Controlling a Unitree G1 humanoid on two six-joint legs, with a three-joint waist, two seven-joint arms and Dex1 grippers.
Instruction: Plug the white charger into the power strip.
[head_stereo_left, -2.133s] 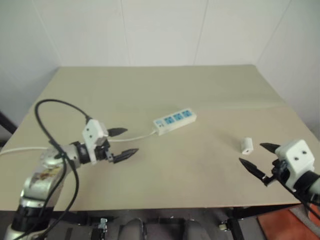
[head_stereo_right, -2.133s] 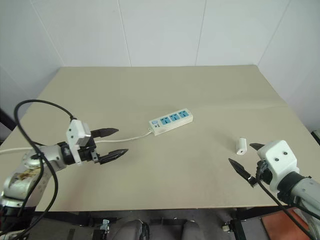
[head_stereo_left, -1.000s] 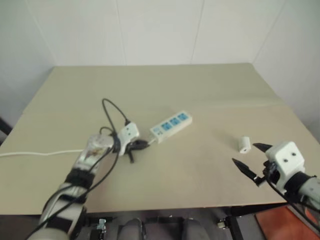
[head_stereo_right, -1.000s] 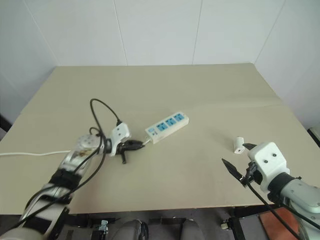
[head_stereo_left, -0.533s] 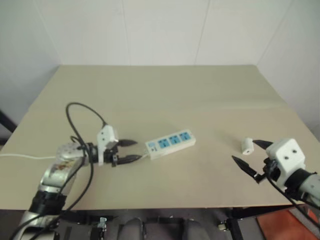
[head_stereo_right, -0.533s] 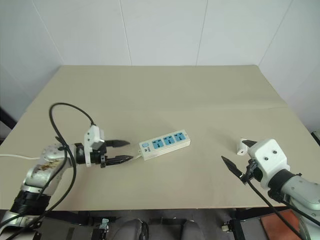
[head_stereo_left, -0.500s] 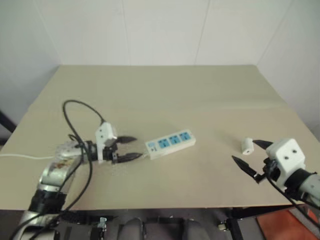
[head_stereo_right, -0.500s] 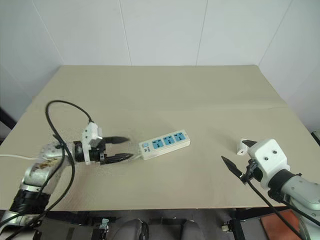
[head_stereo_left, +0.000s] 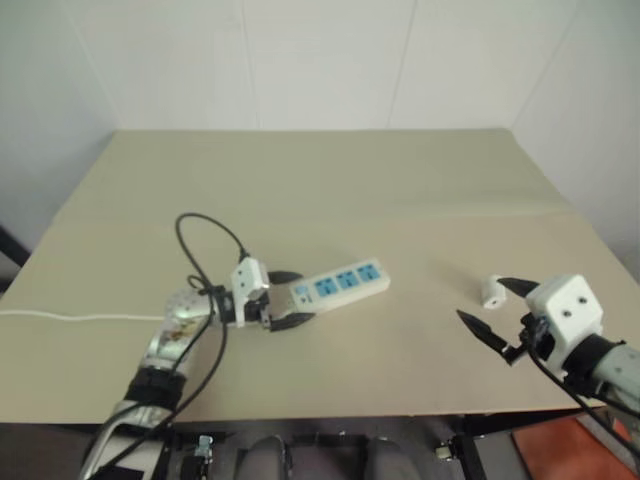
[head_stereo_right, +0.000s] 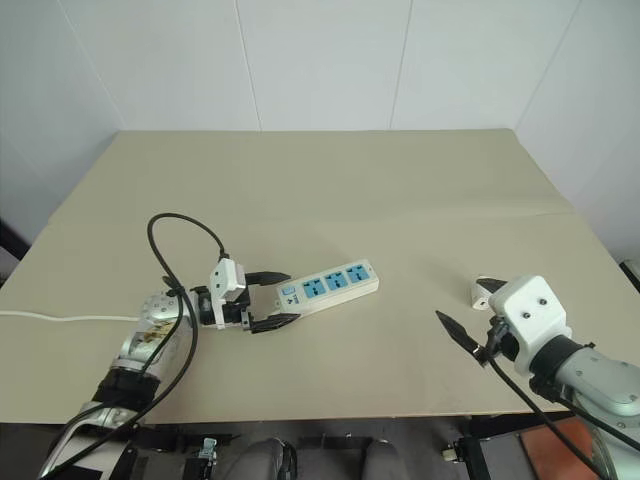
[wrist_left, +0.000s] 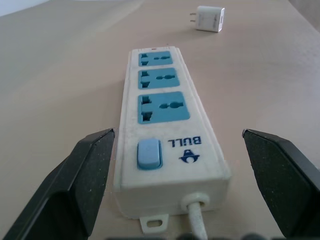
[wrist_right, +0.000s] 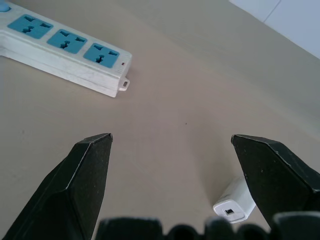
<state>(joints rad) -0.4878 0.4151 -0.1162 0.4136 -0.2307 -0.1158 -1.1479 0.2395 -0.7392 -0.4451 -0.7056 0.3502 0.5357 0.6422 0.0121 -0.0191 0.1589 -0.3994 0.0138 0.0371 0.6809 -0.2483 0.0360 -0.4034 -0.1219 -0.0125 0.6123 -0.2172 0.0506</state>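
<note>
Moved: left gripper (head_stereo_left: 289, 300) back in at strip's cord end after brief pull-away; a second ago open just short of there, still spread wide, holding nothing, one finger each side of end.
Strip (head_stereo_left: 338, 286): flat, sockets up, mid-table, slightly toward near edge; likely being straddled for steadying.
Charger (head_stereo_left: 491, 291): loose near right edge, well apart from strip.
Right gripper (head_stereo_left: 494, 310): fully spread, empty, just beside charger; likely staged for pickup.
Table (head_stereo_left: 330, 190): beige.

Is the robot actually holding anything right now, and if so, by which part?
Nothing is held. The left gripper stands open around the cord end of the power strip without touching it; the right gripper is open above the table, with the white charger lying beside one finger.
</note>
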